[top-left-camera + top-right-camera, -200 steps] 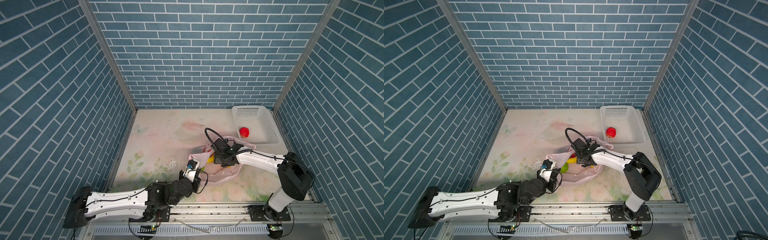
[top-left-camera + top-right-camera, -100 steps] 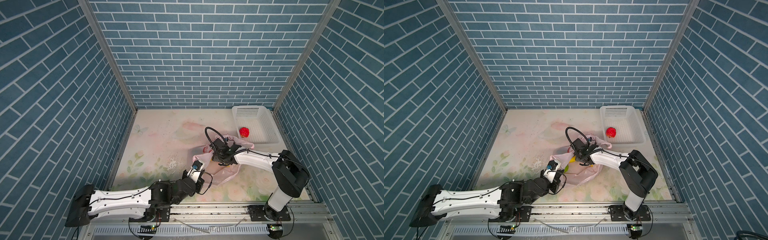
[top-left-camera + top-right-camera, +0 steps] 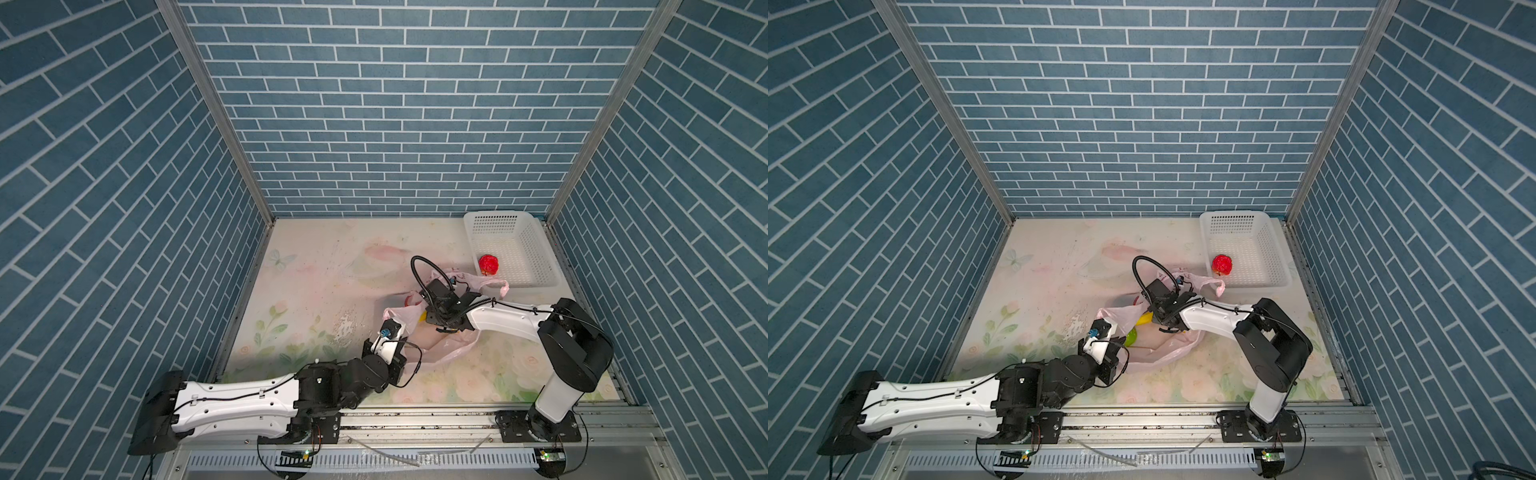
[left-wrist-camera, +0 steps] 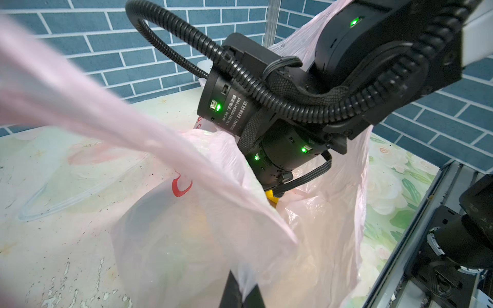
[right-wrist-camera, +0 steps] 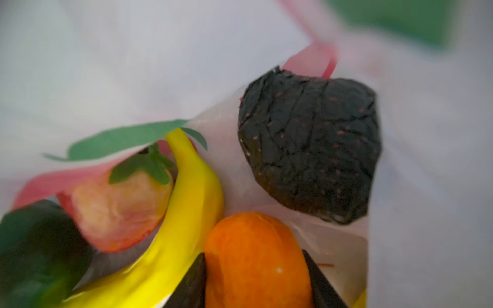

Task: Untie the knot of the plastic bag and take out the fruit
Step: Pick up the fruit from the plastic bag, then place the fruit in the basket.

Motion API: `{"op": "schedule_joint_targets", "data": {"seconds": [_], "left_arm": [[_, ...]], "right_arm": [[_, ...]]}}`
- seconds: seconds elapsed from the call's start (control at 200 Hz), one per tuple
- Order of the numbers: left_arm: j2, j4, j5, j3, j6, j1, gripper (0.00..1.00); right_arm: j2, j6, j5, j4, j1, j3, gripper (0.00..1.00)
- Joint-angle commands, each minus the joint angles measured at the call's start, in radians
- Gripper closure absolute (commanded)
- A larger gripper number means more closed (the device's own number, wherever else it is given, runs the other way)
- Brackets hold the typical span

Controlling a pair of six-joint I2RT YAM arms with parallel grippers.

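Observation:
The pink plastic bag (image 3: 451,353) (image 3: 1167,353) lies mid-table with its mouth open; no knot shows. My left gripper (image 4: 244,289) is shut on the bag's near rim (image 4: 248,269) and holds it up. My right wrist (image 3: 442,305) reaches down into the bag. Inside, my right gripper (image 5: 254,253) has a finger pressed to each side of an orange fruit (image 5: 256,282). Beside it lie a yellow banana (image 5: 192,192), a pale red strawberry (image 5: 117,210), a dark avocado (image 5: 309,146) and a dark green fruit (image 5: 34,248).
A white perforated basket (image 3: 498,217) (image 3: 1233,217) stands at the back right with one red fruit (image 3: 489,264) (image 3: 1222,264) in it. A loose bag handle (image 3: 494,286) trails toward the basket. Blue brick walls enclose three sides; a metal rail (image 3: 415,419) runs along the front.
The right gripper's jaws have narrowed onto the orange inside the bag. The left gripper shifted slightly right and away, still holding the rim.

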Motion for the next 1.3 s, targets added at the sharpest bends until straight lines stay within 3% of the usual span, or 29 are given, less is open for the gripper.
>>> {"op": "schedule_joint_targets", "data": {"seconds": [0.0,0.445,0.765,0.965,1.295], "left_arm": [[-0.009,0.006,-0.058,-0.004,-0.002,-0.005,1.00],[-0.013,0.057,-0.134,-0.026,-0.004,-0.005,1.00],[-0.006,0.056,-0.132,-0.022,-0.003,-0.005,1.00],[-0.009,0.052,-0.130,-0.022,-0.002,-0.005,1.00],[-0.011,0.044,-0.129,-0.021,-0.001,-0.005,1.00]], "right_arm": [[-0.076,-0.030,-0.004,-0.035,0.033,0.000,0.64],[-0.321,-0.050,-0.005,-0.226,0.171,0.049,0.65],[-0.413,-0.199,0.028,-0.408,0.160,0.290,0.65],[-0.433,-0.281,-0.023,-0.406,0.036,0.403,0.66],[-0.396,-0.452,-0.098,-0.349,-0.350,0.465,0.66]]}}
